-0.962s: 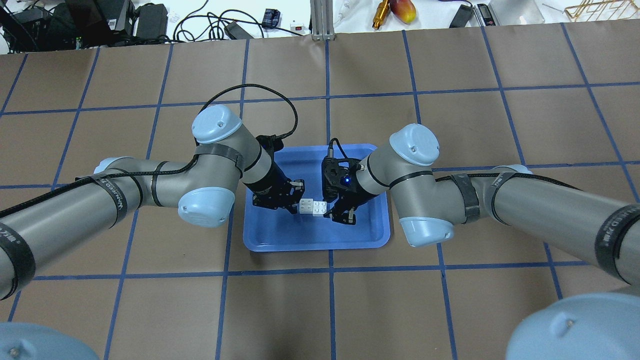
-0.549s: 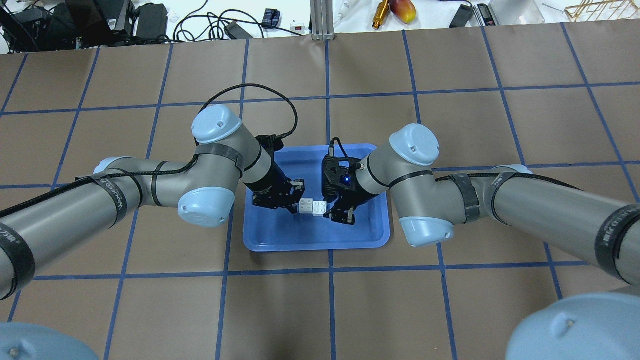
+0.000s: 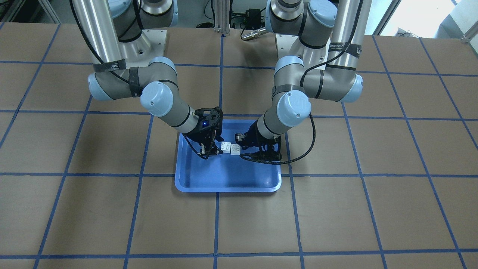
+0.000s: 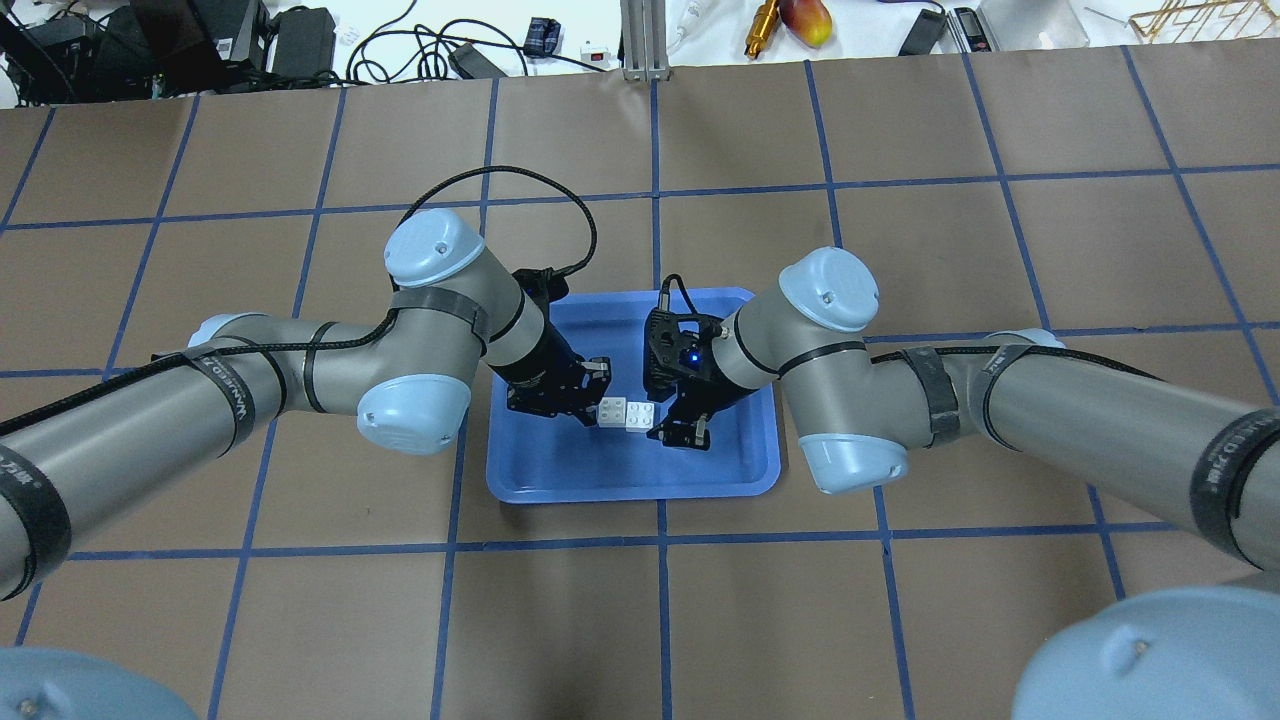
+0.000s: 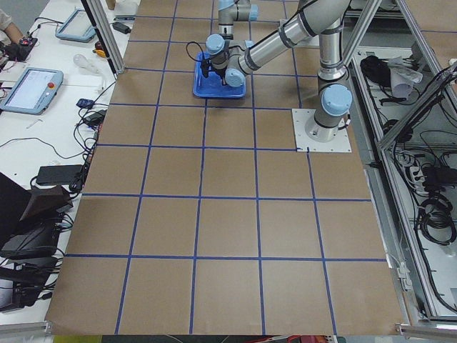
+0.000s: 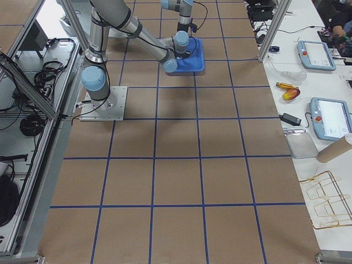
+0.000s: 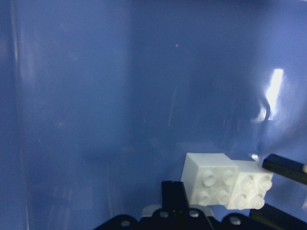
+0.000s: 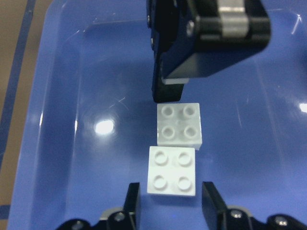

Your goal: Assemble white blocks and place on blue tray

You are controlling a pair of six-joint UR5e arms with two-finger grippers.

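Observation:
Two white blocks (image 4: 613, 410) (image 4: 640, 417) lie side by side, touching, studs up, on the floor of the blue tray (image 4: 620, 475). I cannot tell whether they are joined. My left gripper (image 4: 592, 395) is shut, and one finger (image 8: 168, 91) stands against the near edge of the block nearest it (image 8: 179, 124). My right gripper (image 8: 171, 199) is open. The other block (image 8: 172, 171) sits at its mouth with a small gap on each side. In the front view the blocks (image 3: 230, 148) lie between the two grippers.
The tray's raised rim (image 3: 224, 190) surrounds both grippers. The table is brown with blue grid tape. Cables, tools and a mango-like fruit (image 4: 806, 20) lie along the far edge, beyond the mat.
My right gripper has opened wider. The blocks and the left gripper have not visibly moved.

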